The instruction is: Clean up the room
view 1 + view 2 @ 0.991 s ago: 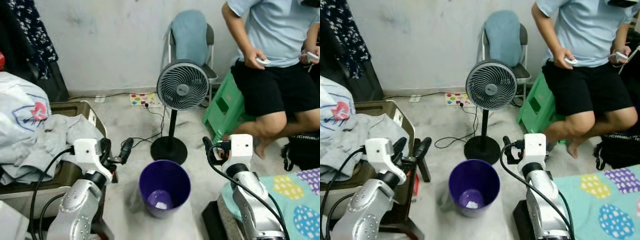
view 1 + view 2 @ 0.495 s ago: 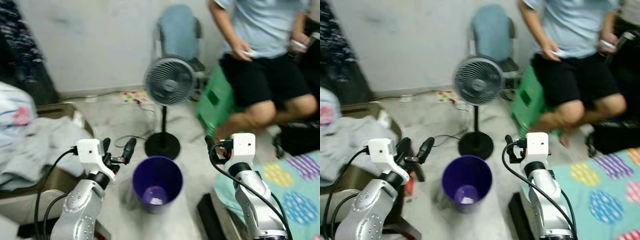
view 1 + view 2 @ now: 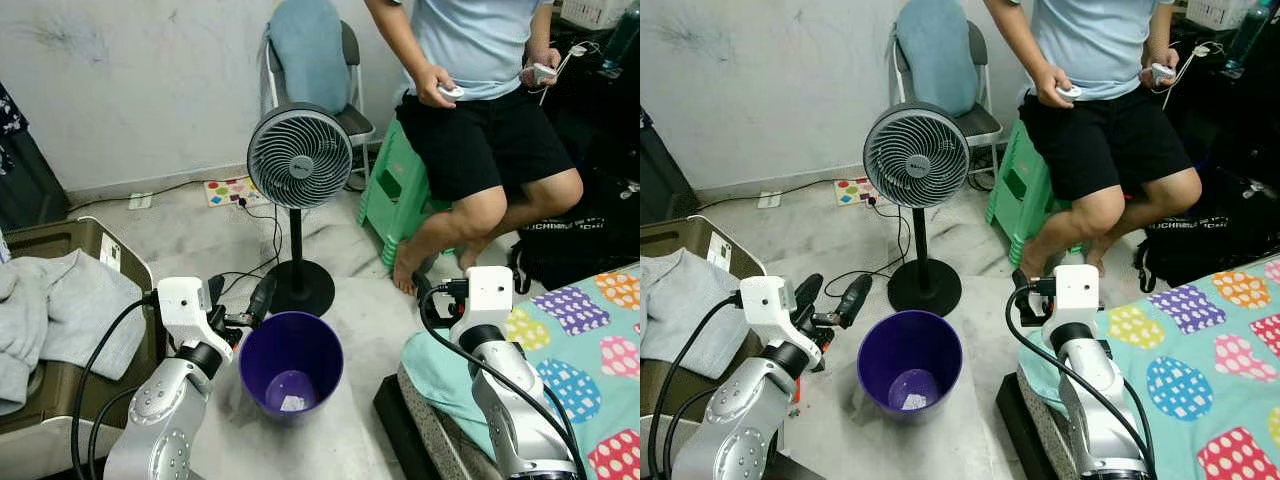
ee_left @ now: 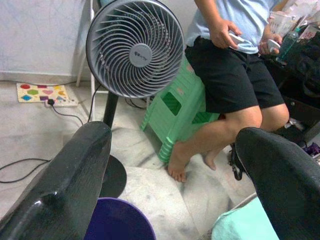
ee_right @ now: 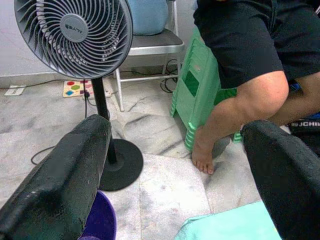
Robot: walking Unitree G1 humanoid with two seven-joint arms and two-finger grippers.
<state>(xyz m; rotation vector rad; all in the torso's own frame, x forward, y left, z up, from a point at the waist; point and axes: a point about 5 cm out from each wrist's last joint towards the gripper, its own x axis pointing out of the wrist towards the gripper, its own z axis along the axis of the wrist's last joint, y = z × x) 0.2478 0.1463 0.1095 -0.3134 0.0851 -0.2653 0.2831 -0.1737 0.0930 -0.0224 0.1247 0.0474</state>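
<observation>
I have the purple bin (image 3: 291, 360) on the floor between my arms, with a scrap of white paper (image 3: 290, 403) lying at its bottom. My left tool (image 3: 238, 303) hangs just beside the bin's rim, fingers spread apart and holding nothing. My right tool (image 3: 428, 301) is raised above the corner of the bed (image 3: 560, 345) (the one with the coloured-spot cover), fingers likewise apart and empty. A standing fan (image 3: 299, 160) is just behind the bin, and a person (image 3: 480, 110) sits on a green stool (image 3: 390, 195).
</observation>
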